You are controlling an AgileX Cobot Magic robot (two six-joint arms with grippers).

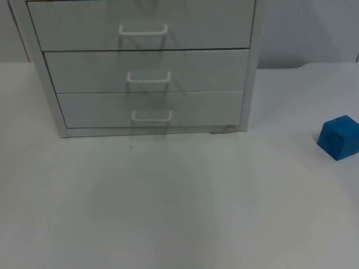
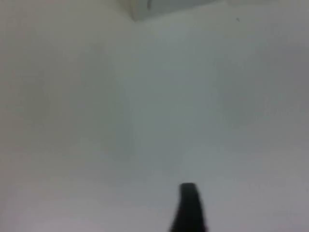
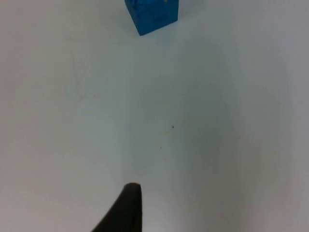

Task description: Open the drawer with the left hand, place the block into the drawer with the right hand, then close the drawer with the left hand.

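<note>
Left gripper (image 2: 189, 212): over bare white table top (image 1: 168, 213), short of the cabinet's lower corner; one black fingertip shows, so I cannot tell whether it is spread or closed.
Drawer unit: pale grey three-drawer cabinet (image 1: 45, 73) at upper left and centre of the top view; all drawers flush, white loop handles (image 1: 151, 116) untouched.
Blue cube block (image 1: 339, 137): on the table at the right edge, well apart from the cabinet.
Right gripper (image 3: 126, 210): hangs short of the block; spread cannot be told.
Progress: nothing done; opening, placing and closing all remain.

Soft, even, dimmish light — faint shadows under the drawer handles (image 1: 143, 31), left wrist view hazily blurred.
</note>
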